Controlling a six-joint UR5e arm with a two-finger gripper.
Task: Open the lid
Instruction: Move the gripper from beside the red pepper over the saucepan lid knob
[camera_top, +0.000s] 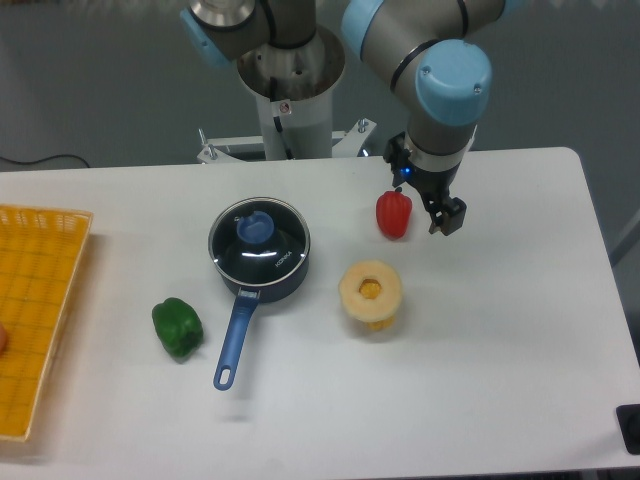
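Note:
The lid (259, 238), a round glass disc with a metal rim and a blue knob in its centre, rests on the dark blue saucepan (283, 278), whose long blue handle points toward the table's front. My gripper (446, 221) hangs above the table to the right of the pan, just right of a red pepper, and it is far from the lid. Its dark fingers point down, stand wide apart and hold nothing.
A red pepper (394, 213) stands just left of the gripper. A pale yellow round piece (370, 294) lies in front of it, and a green pepper (177, 327) sits left of the pan handle. A yellow basket (40, 318) is at the left edge.

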